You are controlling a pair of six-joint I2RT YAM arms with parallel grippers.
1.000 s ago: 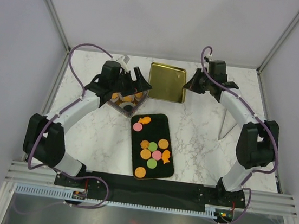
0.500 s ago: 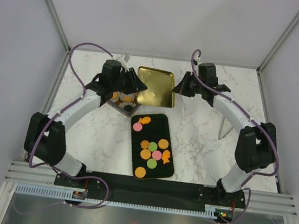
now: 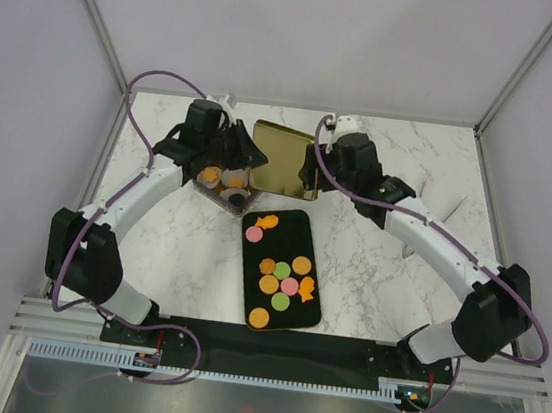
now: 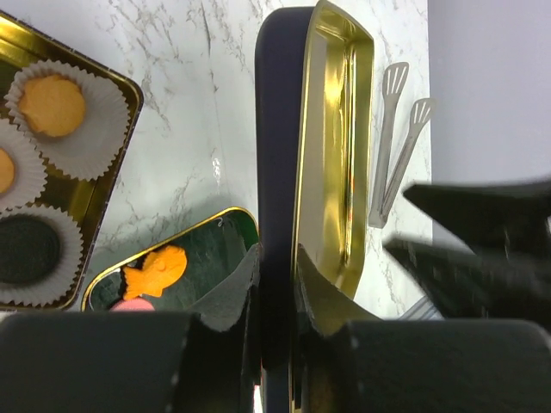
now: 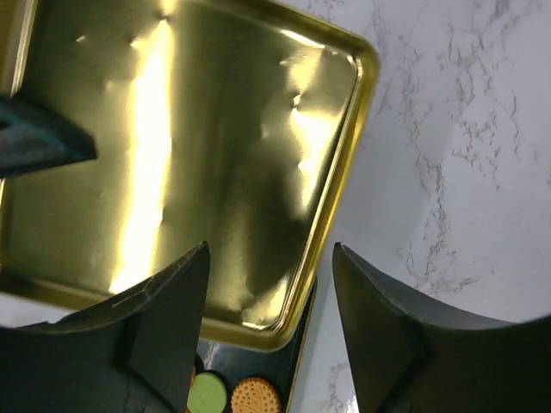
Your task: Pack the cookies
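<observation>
Several cookies (image 3: pixel 282 278), orange, pink and green, lie on a black tray (image 3: pixel 313 312). More cookies (image 4: pixel 52 103) sit in white paper cups inside a gold box (image 3: pixel 244 201). The gold lid (image 3: pixel 280 157) is raised on edge beside the box. My left gripper (image 3: pixel 254 156) is shut on the lid's left rim; in the left wrist view its gripper (image 4: pixel 277 284) pinches the dark-backed lid (image 4: pixel 331 172). My right gripper (image 3: pixel 307 173) stands open at the lid's right side, and in the right wrist view its gripper (image 5: pixel 269 249) straddles a corner of the lid (image 5: pixel 172 155) without touching it.
Metal tongs (image 4: pixel 392 146) lie on the marble table (image 3: pixel 370 258) to the right of the lid. An orange fish-shaped cookie (image 4: pixel 155 268) lies at the tray's far end, just under the lid. White walls close the table's back and sides.
The right gripper carried the lid leftward to the box, then opened and let go. The left gripper closed on the lid's left rim.
</observation>
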